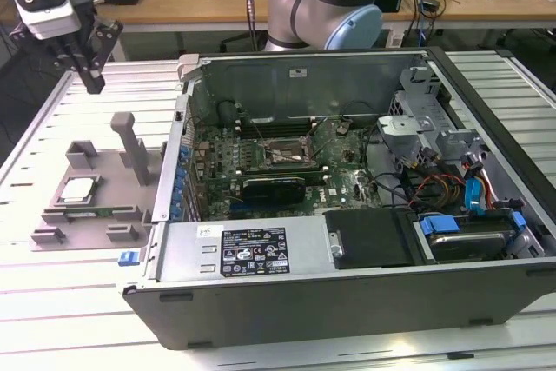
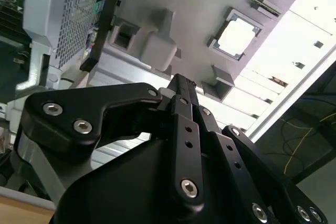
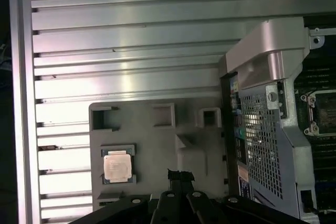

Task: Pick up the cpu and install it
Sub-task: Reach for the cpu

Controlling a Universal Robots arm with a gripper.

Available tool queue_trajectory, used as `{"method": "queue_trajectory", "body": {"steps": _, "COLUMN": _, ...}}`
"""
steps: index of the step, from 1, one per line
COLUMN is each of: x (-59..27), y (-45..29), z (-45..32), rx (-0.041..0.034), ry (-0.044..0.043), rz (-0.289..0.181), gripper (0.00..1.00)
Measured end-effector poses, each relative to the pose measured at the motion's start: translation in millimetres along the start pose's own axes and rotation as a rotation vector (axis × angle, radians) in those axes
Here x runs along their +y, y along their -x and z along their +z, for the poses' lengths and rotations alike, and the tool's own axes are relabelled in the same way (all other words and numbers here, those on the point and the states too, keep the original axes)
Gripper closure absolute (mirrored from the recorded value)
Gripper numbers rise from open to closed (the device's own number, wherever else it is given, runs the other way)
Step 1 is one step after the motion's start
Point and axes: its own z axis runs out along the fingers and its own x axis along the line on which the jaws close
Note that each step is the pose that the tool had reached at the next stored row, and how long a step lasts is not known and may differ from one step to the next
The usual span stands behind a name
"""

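Note:
The cpu [image 1: 76, 190] is a small square chip with a pale silver top. It lies flat in a pocket of the grey plastic fixture [image 1: 95, 225], on the exterior view's left, and appears in both wrist views [image 2: 237, 37] [image 3: 117, 164]. My gripper [image 1: 92, 82] hangs well above the fixture's far edge, apart from the chip, its black fingers [image 2: 181, 83] together with nothing between them. Inside the open computer case, the dark socket frame [image 1: 280, 152] sits on the motherboard, and its edge shows in the first wrist view [image 3: 321, 111].
The open computer case [image 1: 347, 297] fills the middle and the exterior view's right, with its perforated metal wall [image 3: 262, 145] right beside the fixture. Grey posts [image 1: 132, 141] stand up from the fixture. The slatted aluminium table [image 1: 52, 301] surrounds both. Desks stand behind.

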Motion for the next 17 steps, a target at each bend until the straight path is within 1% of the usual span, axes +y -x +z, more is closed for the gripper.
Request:
{"method": "queue_trajectory", "body": {"steps": 2, "x": -0.9, "y": -9.0, "z": 4.2, "rx": 0.0, "ry": -0.0001, "rz": 0.0, "gripper": 0.9}}
{"method": "queue_trajectory", "body": {"steps": 5, "x": -1.6, "y": -16.4, "z": 7.3, "rx": 0.0, "ry": 0.0, "rz": 0.0, "gripper": 0.9}}
{"method": "queue_trajectory", "body": {"steps": 7, "x": -2.2, "y": -22.7, "z": 9.7, "rx": 0.0, "ry": 0.0, "rz": 0.0, "gripper": 0.9}}
{"method": "queue_trajectory", "body": {"steps": 10, "x": -3.4, "y": -34.8, "z": 14.4, "rx": 0.0, "ry": 0.0, "rz": 0.0, "gripper": 0.9}}
{"method": "queue_trajectory", "body": {"steps": 12, "x": -4.1, "y": -41.3, "z": 17.9, "rx": 0.0, "ry": 0.0, "rz": 0.0, "gripper": 0.9}}
{"method": "queue_trajectory", "body": {"steps": 14, "x": -4.9, "y": -44.9, "z": 20.5, "rx": 0.0, "ry": 0.0, "rz": 0.0, "gripper": 0.9}}
{"method": "queue_trajectory", "body": {"steps": 17, "x": -6.9, "y": -48.0, "z": 23.6, "rx": 0.0, "ry": 0.0, "rz": 0.0, "gripper": 0.9}}
